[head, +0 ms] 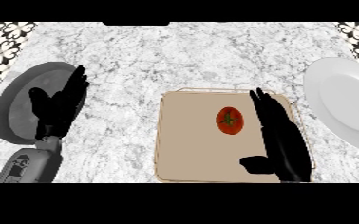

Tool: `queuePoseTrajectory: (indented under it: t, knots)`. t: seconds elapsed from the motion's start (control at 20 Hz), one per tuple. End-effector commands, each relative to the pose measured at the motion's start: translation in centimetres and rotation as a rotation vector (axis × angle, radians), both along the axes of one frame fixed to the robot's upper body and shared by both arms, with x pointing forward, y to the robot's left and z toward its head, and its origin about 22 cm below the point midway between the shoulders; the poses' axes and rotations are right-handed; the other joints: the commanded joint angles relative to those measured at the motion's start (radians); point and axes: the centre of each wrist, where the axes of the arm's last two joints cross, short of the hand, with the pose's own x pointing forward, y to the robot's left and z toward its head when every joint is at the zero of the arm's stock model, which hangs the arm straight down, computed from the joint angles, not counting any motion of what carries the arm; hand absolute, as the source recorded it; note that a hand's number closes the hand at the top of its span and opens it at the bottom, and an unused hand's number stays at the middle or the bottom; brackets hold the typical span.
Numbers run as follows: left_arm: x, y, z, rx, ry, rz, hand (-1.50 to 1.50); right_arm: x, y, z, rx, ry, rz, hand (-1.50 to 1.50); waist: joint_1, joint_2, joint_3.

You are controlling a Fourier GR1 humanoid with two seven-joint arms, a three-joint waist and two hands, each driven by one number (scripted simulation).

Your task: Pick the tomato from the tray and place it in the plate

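Barely started, we'd say: the tomato sits on the beige tray mid-frame, not grabbed yet. Our right hand hovers just beside it, fingers straight. White plate waits at right edge. Left hand rests open, far left.

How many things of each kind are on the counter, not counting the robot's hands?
Tomato: 1
Tray: 1
White plate: 1
Grey plate: 1
Total: 4
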Motion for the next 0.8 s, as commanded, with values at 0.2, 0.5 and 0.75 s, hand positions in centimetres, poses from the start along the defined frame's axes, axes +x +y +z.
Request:
queuePoseTrajectory:
  t: [0.2, 0.5, 0.75]
  knots:
    - [-0.3, 0.4, 0.5, -0.001, 0.012, -0.006, 0.00, 0.1, 2.3, -1.9, -0.128, 0.158, -0.035, -1.50, -0.002, 0.000, 0.001]
    - [-0.2, -1.0, 0.4, 0.001, -0.013, -0.007, 0.00, 2.7, 3.7, -0.1, -0.132, 0.211, -0.049, -1.50, -0.002, 0.000, 0.001]
    - [-0.7, 1.2, -2.2, -0.016, -0.004, -0.009, 0.00, 6.1, 3.3, -0.5, -0.158, 0.218, -0.067, -1.50, 0.000, 0.001, 0.000]
